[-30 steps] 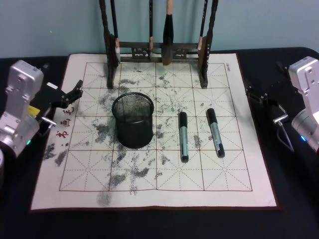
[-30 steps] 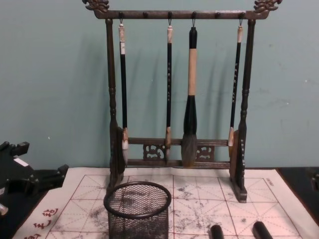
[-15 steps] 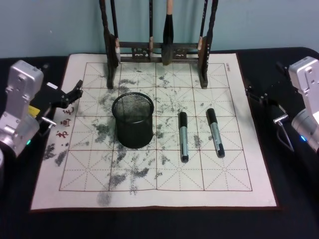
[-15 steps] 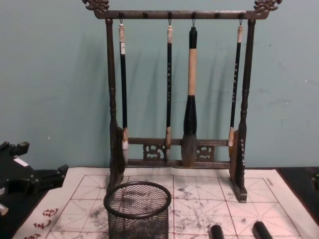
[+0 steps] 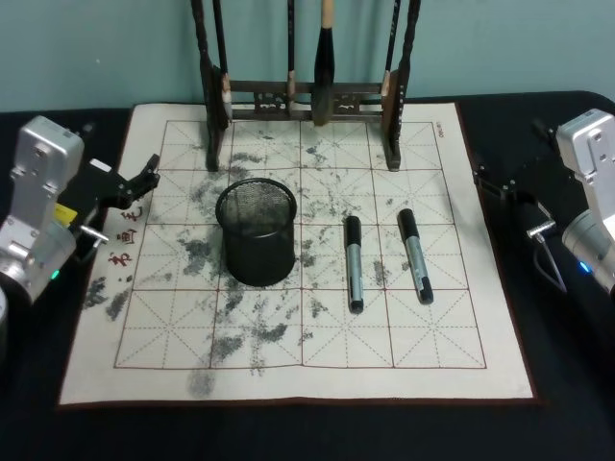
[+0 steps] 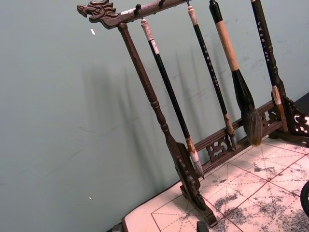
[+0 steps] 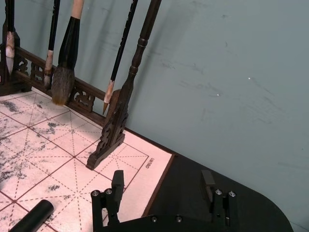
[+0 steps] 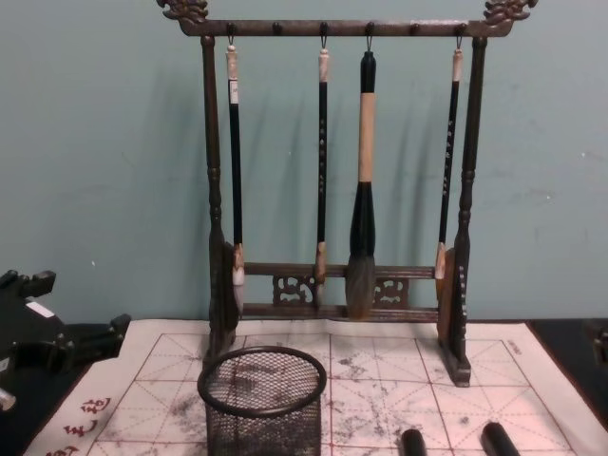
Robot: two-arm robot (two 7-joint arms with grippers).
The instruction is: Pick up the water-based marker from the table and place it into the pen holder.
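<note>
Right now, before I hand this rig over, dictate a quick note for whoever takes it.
Left gripper: open, empty, at the ink-stained grid mat's left edge.
Right gripper: open, empty, off its right edge.
A grey, black-capped marker and a second marker lie flat on the mat, right of the black wire-mesh pen holder.
Done: nothing, no marker in the holder.
To do: grasp a marker, place it in the holder.

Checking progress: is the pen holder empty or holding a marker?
Empty: the pen holder shows only mesh inside; left marker and right marker lie on the mat.

Ink-stained grid mat (image 5: 444, 332) on black table (image 5: 288, 434)
</note>
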